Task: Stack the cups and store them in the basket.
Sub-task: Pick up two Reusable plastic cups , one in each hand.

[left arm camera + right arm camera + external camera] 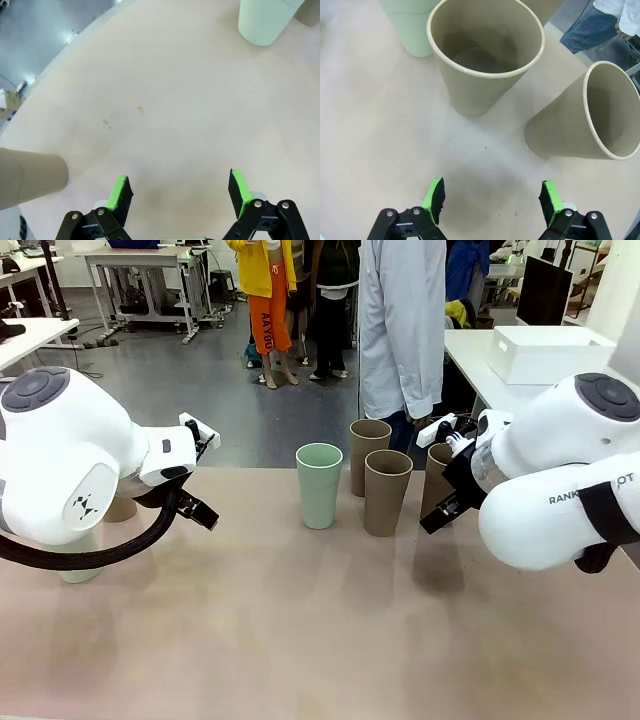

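Note:
In the front view a mint green cup (319,485) stands upright mid-table, with two tan cups (386,492) (368,453) just right of it. A third tan cup (436,478) is partly hidden behind my right arm. Another tan cup (120,508) and a mint cup (78,570) peek out from behind my left arm. My right gripper (492,197) is open above the table, short of a tan cup (485,55) and another tan cup (590,117). My left gripper (180,192) is open over bare table, with a tan cup (30,182) to its left. The white basket (550,352) sits on another table at the back right.
A person in a white coat (400,320) stands at the far edge behind the cups. The table's near half (320,640) is bare. A mint cup (265,20) stands far ahead of the left gripper.

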{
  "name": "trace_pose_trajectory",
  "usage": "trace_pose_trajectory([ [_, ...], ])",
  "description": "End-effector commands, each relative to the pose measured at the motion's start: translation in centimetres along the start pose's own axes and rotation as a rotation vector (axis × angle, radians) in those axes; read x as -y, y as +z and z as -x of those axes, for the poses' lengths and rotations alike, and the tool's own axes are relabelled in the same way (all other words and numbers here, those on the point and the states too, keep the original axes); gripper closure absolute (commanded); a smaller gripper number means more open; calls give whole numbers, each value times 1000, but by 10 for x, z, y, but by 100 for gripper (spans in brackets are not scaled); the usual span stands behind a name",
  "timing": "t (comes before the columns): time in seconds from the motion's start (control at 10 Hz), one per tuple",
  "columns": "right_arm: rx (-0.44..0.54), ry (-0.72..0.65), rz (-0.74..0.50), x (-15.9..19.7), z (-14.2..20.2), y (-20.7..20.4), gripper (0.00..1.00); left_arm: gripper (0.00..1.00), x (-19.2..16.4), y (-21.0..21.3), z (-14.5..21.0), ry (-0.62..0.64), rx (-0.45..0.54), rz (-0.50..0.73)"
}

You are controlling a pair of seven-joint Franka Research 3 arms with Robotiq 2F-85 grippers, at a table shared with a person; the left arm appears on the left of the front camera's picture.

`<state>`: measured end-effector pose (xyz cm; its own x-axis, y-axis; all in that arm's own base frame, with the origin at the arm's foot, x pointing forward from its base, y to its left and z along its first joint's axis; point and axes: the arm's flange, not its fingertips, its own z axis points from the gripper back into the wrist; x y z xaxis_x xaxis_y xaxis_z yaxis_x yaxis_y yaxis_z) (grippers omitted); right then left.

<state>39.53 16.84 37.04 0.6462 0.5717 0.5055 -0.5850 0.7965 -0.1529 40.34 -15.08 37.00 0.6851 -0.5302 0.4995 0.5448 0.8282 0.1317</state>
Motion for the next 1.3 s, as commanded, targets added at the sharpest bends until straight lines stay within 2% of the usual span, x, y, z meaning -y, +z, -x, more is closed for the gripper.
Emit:
trace_pose_trajectory([
  [0.0, 0, 0, 0, 0, 0, 0, 0, 0, 0, 0, 0, 0, 0, 0],
  [0.1, -5, 21, -4, 21, -11, 7, 0, 0, 0, 0, 0, 0, 0, 0],
  [0.2, -6, 3, -13, 44, -18, 16, 0, 0, -9, 21, -9, -17, 34, 32],
  [0.3, 4, -16, -17, 73, -19, 33, 0, 0, -28, 44, -16, -11, 46, 15],
  [0.6, 112, -33, -71, 143, -5, 75, 0, 0, -80, 108, -19, -117, 71, 166],
  [0.8, 189, 41, -95, 164, 28, 102, 0, 0, -124, 130, -1, -204, 103, 272],
  [0.9, 243, 147, -116, 167, 42, 110, 0, 0, -141, 135, 11, -313, 111, 299],
  [1.0, 311, 165, -128, 164, 52, 115, 0, 0, -154, 136, 21, -395, 150, 295],
  [1.1, 175, 38, -51, 166, 24, 114, 0, 0, -152, 130, 25, -357, 179, 294],
  [1.2, 175, 38, -51, 166, 24, 114, 0, 0, -141, 145, 19, -305, 125, 273],
])
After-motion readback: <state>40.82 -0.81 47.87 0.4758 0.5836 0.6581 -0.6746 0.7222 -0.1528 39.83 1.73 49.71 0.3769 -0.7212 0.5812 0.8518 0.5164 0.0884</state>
